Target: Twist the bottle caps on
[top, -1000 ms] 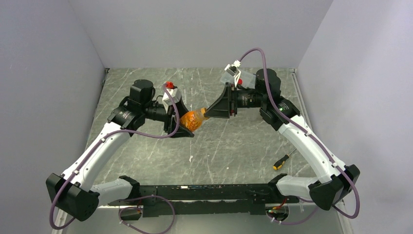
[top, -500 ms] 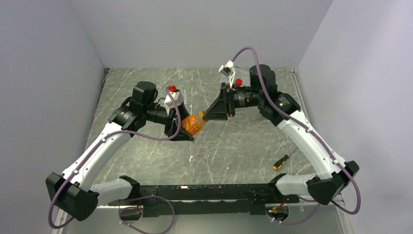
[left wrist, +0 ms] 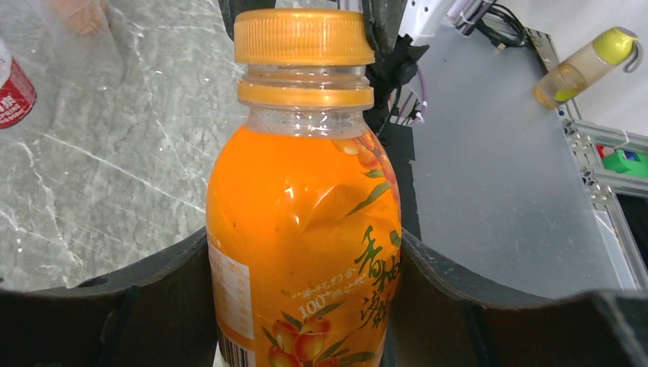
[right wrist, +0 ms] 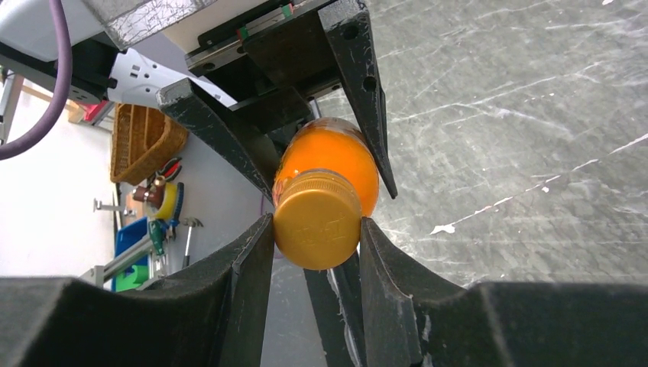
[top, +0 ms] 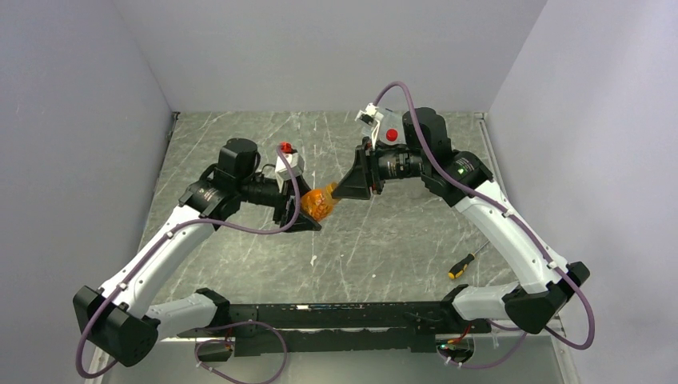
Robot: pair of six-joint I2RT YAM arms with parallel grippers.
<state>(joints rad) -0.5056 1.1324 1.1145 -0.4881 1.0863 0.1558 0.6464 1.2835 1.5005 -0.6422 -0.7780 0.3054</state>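
Right gripper (right wrist: 315, 229) pinches round orange plastic screw cap (right wrist: 317, 218) atop stubby orange plastic bottle (left wrist: 306, 229); left gripper (left wrist: 304, 298) clamps bottle body.

I work in a robotics lab, inside a test booth. Plain pale walls (top: 336, 48) box in a marble-patterned table (top: 376, 248) on three sides, and a black mounting rail (top: 336, 314) runs along its near edge. Past the booth I see a wicker basket (right wrist: 145, 138), hand tools (right wrist: 170, 200), a blue bin (right wrist: 131, 238) and bare metal framing (left wrist: 600, 144).
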